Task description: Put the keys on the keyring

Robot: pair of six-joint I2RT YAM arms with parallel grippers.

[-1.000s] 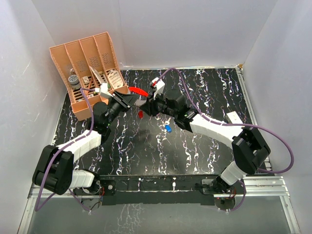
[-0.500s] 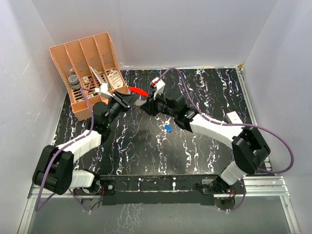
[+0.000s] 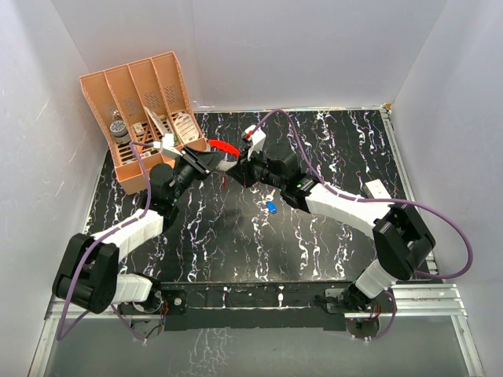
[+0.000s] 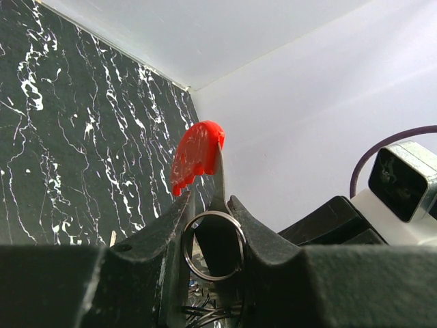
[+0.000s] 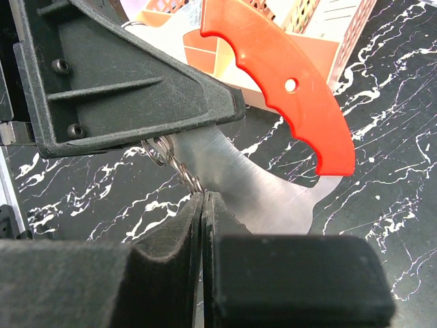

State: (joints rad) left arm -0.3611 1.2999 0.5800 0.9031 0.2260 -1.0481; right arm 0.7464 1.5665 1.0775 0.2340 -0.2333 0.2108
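One risk we see: right gripper (image 5: 203, 195), pinched together at the keyring (image 5: 273, 68) clamped in the left gripper (image 4: 210, 201), tugs it loose, blue key (image 3: 271, 206) untouched.

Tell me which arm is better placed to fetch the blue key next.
Right. The left gripper is clamped on the keyring. The right gripper looks shut at the keyring, and the blue key lies close beside that arm.
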